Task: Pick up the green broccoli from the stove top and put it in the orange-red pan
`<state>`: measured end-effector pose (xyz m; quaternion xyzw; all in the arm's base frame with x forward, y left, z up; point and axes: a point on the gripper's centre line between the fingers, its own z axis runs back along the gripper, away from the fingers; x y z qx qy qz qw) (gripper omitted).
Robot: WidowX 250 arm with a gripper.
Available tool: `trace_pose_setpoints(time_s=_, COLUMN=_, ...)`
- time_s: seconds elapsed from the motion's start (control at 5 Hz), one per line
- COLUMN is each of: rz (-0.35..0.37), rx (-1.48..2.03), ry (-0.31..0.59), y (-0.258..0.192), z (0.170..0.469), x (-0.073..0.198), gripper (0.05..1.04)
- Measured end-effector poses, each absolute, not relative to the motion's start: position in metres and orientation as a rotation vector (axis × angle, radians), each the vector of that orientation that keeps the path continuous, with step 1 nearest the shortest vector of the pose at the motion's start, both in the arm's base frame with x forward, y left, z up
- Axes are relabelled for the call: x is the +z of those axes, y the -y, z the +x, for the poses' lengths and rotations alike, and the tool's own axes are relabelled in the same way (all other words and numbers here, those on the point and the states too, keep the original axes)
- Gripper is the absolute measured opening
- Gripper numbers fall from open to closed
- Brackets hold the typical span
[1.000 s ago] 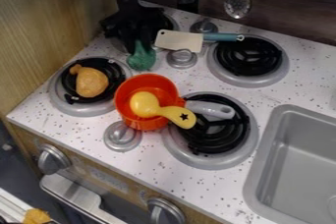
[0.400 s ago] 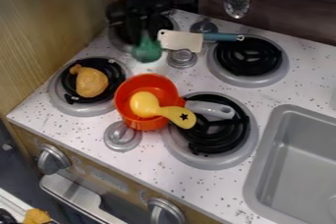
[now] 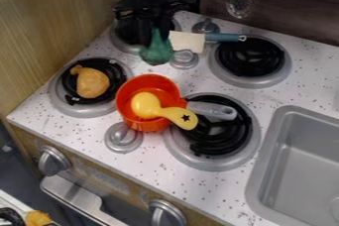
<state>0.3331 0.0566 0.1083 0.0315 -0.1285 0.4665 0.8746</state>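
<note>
From my station I saw the black gripper (image 3: pixel 156 30) over the rear left part of the toy stove, its fingers pinching the narrow top of a green bulb-shaped toy (image 3: pixel 156 53). The toy hung with its broad end downward, beside the cleaver's pale blade (image 3: pixel 189 41) and the small grey knob (image 3: pixel 185 59); I could not tell whether it touched either. The cleaver's teal handle (image 3: pixel 224 37) pointed toward the rear right burner (image 3: pixel 252 60).

Nearer the camera stood the orange pot (image 3: pixel 124 99), with a yellow spoon (image 3: pixel 175 115) resting in it, its star-holed end sticking out over the rim. The pot's grey handle (image 3: pixel 213 110) reached over the front right burner (image 3: pixel 222 142). The drumstick (image 3: pixel 91 83) lay on the left burner (image 3: pixel 64 82).

The grip worried me most: with only the tapering top pinched, the toy could have swung or slipped out if its broad end caught the knob. A low sideways sweep could have nudged the cleaver askew, and clipping that overhanging spoon could have tipped it out of the pot.
</note>
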Motion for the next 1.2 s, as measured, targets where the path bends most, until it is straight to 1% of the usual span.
trace_pose_setpoints(time_s=0.2, rz=0.064, rx=1.037, ry=0.230, y=-0.055, z=0.318, x=0.096, gripper=0.324)
trace_pose_setpoints(time_s=0.4, rz=0.079, rx=1.105, ry=0.264, y=-0.049, z=0.304, x=0.095, gripper=0.324)
trace_pose_setpoints(time_s=0.6, rz=0.055, rx=1.137, ry=0.258, y=-0.044, z=0.299, x=0.088, gripper=0.324)
trace_pose_setpoints(time_s=0.8, rz=0.037, rx=1.149, ry=0.261, y=-0.042, z=0.298, x=0.085, gripper=0.324)
trace_pose_setpoints(time_s=1.0, rz=0.001, rx=1.154, ry=0.253, y=-0.046, z=0.300, x=0.079, gripper=0.324)
trace_pose_setpoints(time_s=1.2, rz=-0.006, rx=1.149, ry=0.228, y=-0.048, z=0.301, x=0.072, gripper=0.324)
